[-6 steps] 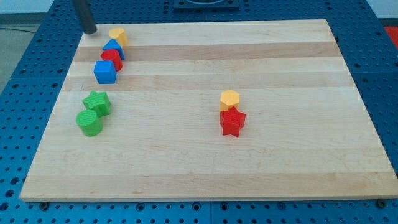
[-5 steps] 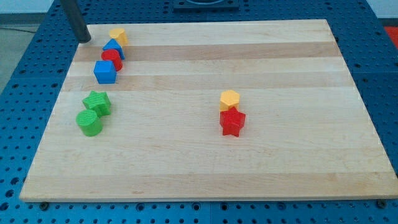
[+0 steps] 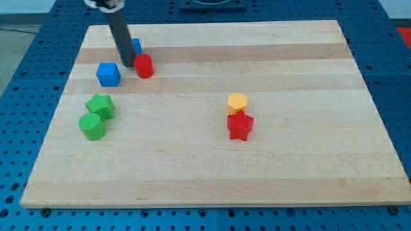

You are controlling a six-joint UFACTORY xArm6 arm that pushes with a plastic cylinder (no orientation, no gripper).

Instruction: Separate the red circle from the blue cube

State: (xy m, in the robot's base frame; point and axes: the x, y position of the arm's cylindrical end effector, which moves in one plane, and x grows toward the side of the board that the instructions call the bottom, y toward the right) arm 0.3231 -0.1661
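The red circle [image 3: 144, 66] lies near the board's top left, a short gap to the right of the blue cube [image 3: 108, 74]. My tip [image 3: 128, 64] stands between them, touching the red circle's left side. A second blue block [image 3: 135, 46] shows partly behind the rod, just above the red circle; its shape is unclear.
Two green blocks [image 3: 101, 105] [image 3: 92, 126] lie below the blue cube near the left edge. A yellow block [image 3: 237, 102] touches a red star [image 3: 240, 126] right of centre. The wooden board [image 3: 308, 160] sits on a blue perforated table.
My tip moved from the board's top left corner down and right. The red circle slid right, away from the blue cube. The yellow block at top left is no longer visible.
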